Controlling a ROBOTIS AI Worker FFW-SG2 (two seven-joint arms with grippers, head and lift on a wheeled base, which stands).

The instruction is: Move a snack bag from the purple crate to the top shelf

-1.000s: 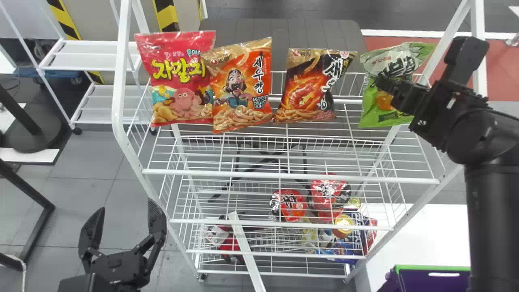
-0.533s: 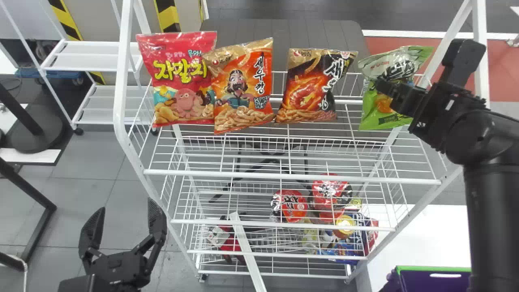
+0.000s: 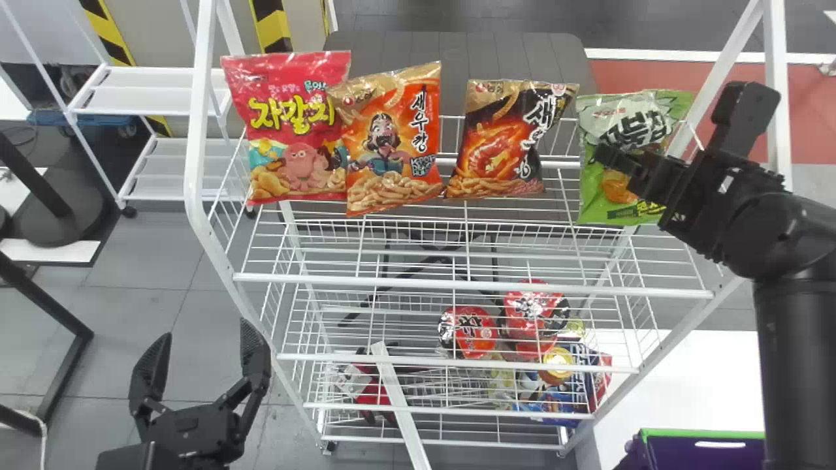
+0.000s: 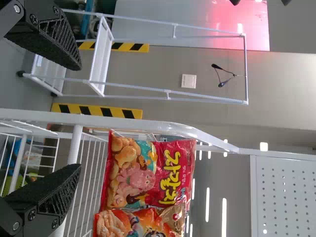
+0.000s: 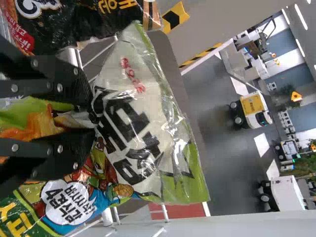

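Right gripper [image 3: 599, 155] held a green snack bag [image 3: 628, 123].
Head view: it was at the right end of the top shelf [image 3: 470, 284]; the left gripper [image 3: 204, 328] was wide open. Left wrist view: a red bag [image 4: 173, 170] leaned there. Right wrist view: green snack bag, pinched.

I see the green-and-white glossy plastic snack bag [image 3: 624, 117] upright at upper right in my head view, printed front toward me, foil creased, pinched partway down; it is by the right end of the white wire top shelf [image 3: 470, 285], which spans the frame; the purple plastic crate with green rim [image 3: 666, 454] sits lower right, cut off by the edge.
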